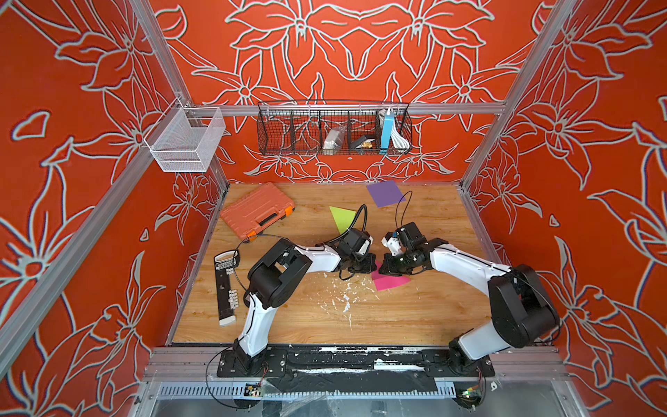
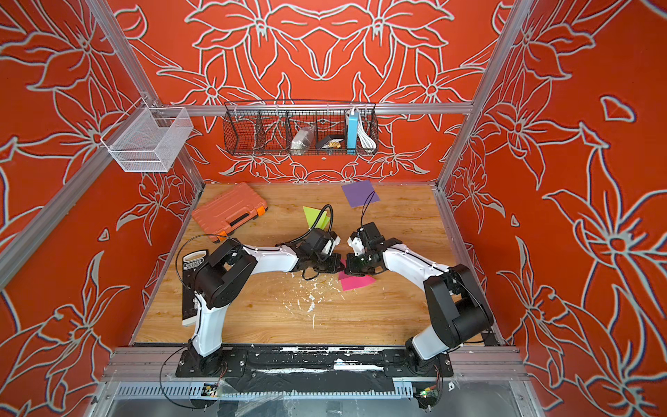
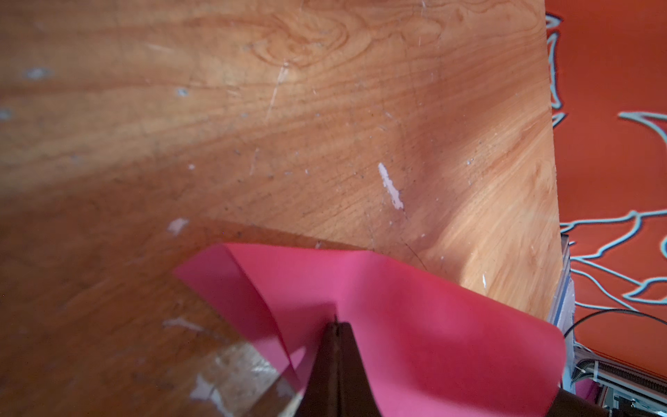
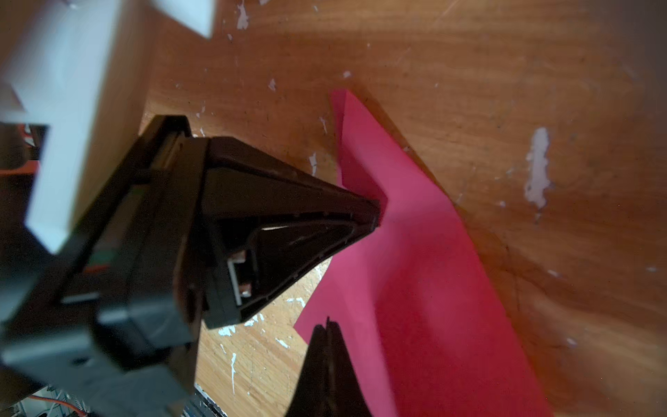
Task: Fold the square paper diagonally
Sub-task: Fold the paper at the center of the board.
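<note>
Near the middle of the scuffed wooden table (image 1: 415, 317), a shade toward 4 o'clock from its centre, lies the thin, square sheet of pink paper (image 1: 391, 281). It is partly doubled over and puckered, not flat. The left gripper (image 4: 375, 213) reaches in from 9 o'clock, its black fingers pressed together on a raised pleat of the sheet. The right gripper (image 4: 327, 325) comes from 3 o'clock, also closed, with its tips against an edge of the pink paper. I cannot tell whether any paper is actually caught between them.

This sheet looks feather-light and limp. It should bend at a touch, slide easily on the smooth wood and keep any stray crease pressed into it. A hard pull from two sides could tear it. I would take it by a single free corner, pinching only one layer, while the other fingers pin the opposite corner flat.

Off at 1 o'clock by the back wall sits a purple paper square (image 1: 384, 193). A lime-green paper triangle (image 1: 341, 216) lies at 12 o'clock, and an orange plastic tool case (image 1: 256, 211) at 10 o'clock.
</note>
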Controlling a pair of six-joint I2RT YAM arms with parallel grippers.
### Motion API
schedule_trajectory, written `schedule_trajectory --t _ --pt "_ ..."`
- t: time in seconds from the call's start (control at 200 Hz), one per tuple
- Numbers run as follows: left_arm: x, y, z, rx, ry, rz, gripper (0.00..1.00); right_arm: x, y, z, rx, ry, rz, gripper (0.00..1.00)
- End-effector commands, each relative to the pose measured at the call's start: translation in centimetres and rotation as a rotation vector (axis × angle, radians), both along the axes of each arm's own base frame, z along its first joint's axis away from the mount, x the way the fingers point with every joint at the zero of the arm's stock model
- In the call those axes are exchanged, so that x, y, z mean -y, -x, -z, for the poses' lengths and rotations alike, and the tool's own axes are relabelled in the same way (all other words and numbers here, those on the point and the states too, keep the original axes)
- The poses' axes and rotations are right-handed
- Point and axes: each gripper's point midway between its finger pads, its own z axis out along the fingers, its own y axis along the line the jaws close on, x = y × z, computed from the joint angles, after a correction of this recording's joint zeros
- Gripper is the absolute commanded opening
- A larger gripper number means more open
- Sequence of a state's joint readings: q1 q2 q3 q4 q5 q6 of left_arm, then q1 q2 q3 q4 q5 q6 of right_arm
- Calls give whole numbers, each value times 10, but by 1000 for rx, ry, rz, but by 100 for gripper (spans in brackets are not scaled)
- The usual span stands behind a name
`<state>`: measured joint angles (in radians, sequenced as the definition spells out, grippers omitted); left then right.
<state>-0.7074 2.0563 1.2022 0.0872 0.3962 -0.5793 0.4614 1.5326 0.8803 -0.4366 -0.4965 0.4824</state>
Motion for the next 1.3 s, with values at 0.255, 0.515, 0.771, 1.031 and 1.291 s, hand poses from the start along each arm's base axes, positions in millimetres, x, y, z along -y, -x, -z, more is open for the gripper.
schedule_trajectory --t 0.255,0.515,0.771,1.031,1.291 --pt "-20 9 24 -36 -76 -26 2 24 16 36 -55 126 72 0" --pt "-22 11 22 -34 -73 -29 2 32 10 49 -54 195 79 0" --pt "-25 12 21 -31 -78 -37 2 39 3 49 -34 242 73 0" --pt "-26 16 19 -34 -68 -34 2 39 -2 53 -37 248 57 0" --pt "-26 20 17 -44 -54 -27 2 43 -9 50 -22 268 45 0"
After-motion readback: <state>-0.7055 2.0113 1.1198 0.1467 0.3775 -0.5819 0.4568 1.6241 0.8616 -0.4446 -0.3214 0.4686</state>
